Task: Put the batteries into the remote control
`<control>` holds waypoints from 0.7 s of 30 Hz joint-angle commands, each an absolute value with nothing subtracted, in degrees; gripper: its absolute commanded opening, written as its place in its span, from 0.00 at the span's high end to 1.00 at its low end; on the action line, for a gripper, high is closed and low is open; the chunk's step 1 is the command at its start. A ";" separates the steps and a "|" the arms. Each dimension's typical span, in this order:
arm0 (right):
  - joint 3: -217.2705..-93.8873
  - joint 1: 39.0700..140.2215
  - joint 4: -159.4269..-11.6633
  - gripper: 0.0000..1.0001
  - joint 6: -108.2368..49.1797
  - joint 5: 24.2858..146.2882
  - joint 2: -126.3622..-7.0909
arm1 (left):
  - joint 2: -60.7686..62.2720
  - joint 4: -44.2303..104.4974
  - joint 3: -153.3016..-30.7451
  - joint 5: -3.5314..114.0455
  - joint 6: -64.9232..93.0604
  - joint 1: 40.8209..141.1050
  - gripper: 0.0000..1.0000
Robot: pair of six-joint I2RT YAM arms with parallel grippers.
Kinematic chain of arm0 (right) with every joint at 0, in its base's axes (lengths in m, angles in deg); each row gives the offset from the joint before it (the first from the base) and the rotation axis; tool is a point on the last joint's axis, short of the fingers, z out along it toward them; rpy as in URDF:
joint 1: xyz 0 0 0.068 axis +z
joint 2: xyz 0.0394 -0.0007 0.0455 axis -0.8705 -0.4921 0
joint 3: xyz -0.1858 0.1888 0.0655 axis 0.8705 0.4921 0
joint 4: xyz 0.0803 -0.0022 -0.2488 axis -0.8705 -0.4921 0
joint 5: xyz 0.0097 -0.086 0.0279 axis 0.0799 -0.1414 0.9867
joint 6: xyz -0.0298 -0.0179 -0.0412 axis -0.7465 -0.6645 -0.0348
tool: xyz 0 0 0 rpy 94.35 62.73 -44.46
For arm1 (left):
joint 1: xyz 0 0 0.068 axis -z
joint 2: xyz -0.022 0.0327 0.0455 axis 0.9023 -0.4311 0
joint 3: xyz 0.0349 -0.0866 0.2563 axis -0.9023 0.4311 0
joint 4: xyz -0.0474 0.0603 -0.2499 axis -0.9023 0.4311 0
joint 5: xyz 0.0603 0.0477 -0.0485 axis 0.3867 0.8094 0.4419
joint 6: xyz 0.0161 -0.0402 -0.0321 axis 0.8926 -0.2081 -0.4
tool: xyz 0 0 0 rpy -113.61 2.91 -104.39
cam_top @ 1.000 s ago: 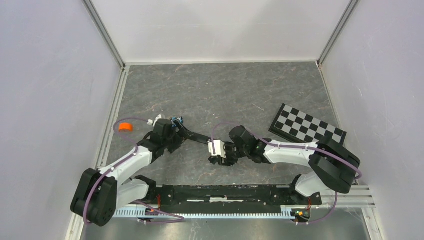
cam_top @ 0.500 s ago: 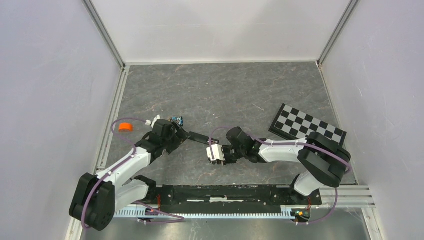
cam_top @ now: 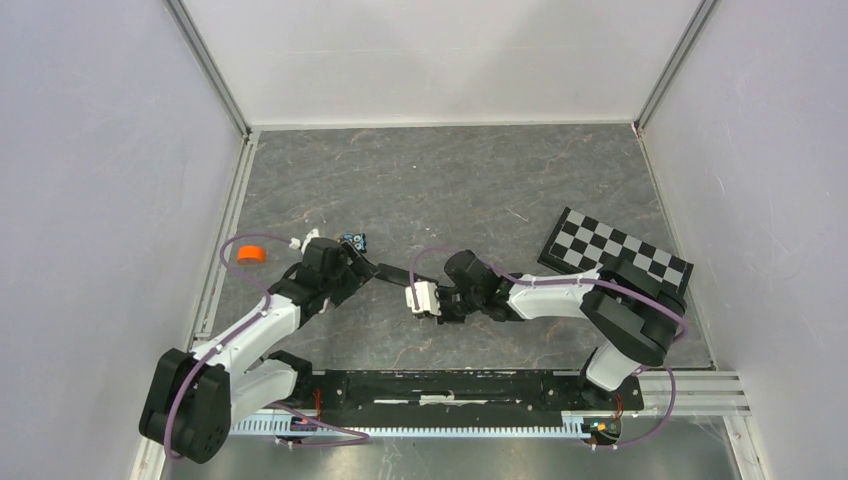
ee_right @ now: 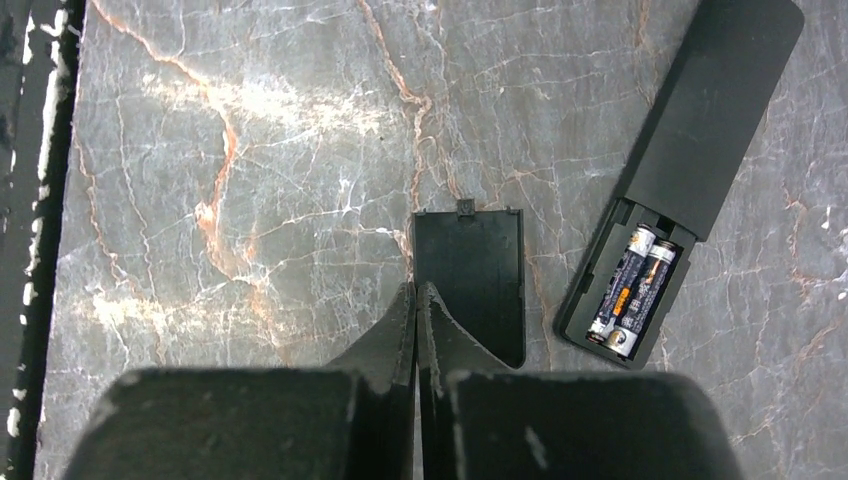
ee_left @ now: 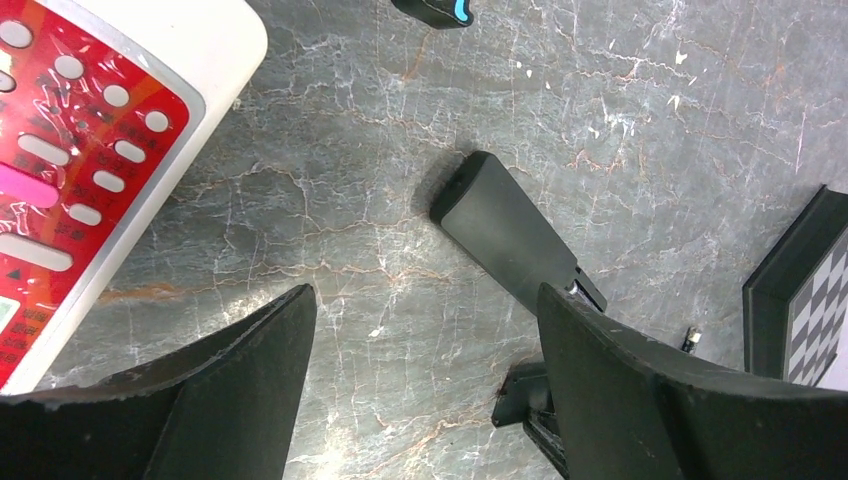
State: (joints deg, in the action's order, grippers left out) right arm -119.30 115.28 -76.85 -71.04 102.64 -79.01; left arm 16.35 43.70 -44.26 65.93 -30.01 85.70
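Two batteries in one black remote, one cover, right claw pressed together, left claw spread

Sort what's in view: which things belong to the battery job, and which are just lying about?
Job: black remote, batteries inside it, loose cover.
Lying about: white remote, checkerboard, orange roll.

We show the left arm and the right arm: white links, black rounded joint housings, purple cables looping alongside, matte black wedge-shaped jaws.
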 commanded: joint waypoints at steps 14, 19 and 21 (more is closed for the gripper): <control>-124.33 114.45 -73.87 1.00 -47.16 103.73 -79.24 | 18.60 34.42 -41.47 52.45 -25.09 85.31 0.26; -124.15 113.58 -70.96 1.00 -43.38 104.11 -78.67 | 16.79 32.62 -41.39 48.50 -24.79 85.37 0.27; -124.36 113.26 -70.16 1.00 -41.56 104.58 -78.82 | 15.65 32.44 -41.54 46.55 -24.87 85.33 0.28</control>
State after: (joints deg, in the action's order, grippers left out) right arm -122.38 113.88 -74.45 -46.71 103.12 -79.18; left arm 17.29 36.27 -41.55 52.19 -27.19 85.54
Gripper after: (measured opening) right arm 0.006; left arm 0.728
